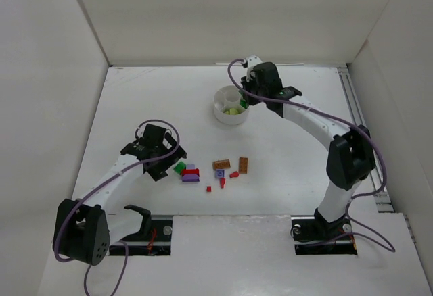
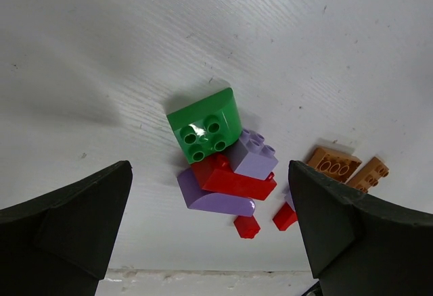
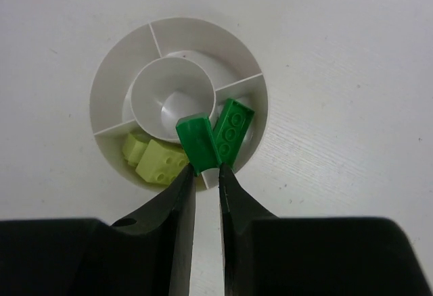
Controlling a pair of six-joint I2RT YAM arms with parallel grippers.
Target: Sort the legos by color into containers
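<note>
2 fingers of the right gripper (image 3: 206, 172) pinch a dark green brick (image 3: 197, 142) over the dish (image 3: 111, 73), beside 1 green brick (image 3: 234, 126) lying in a wedge. The left gripper (image 2: 210, 178) gapes wide above the loose pile (image 2: 230, 182) on the table.

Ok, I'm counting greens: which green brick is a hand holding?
The green brick pinched in the right hand over the dish. A second green brick lies loose in a wedge; a third green brick sits on the table.

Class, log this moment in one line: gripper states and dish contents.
left gripper: open, empty, facing loose bricks | right gripper: shut on green brick, over dish | dish holds: lime bricks, second green brick, separate wedges
</note>
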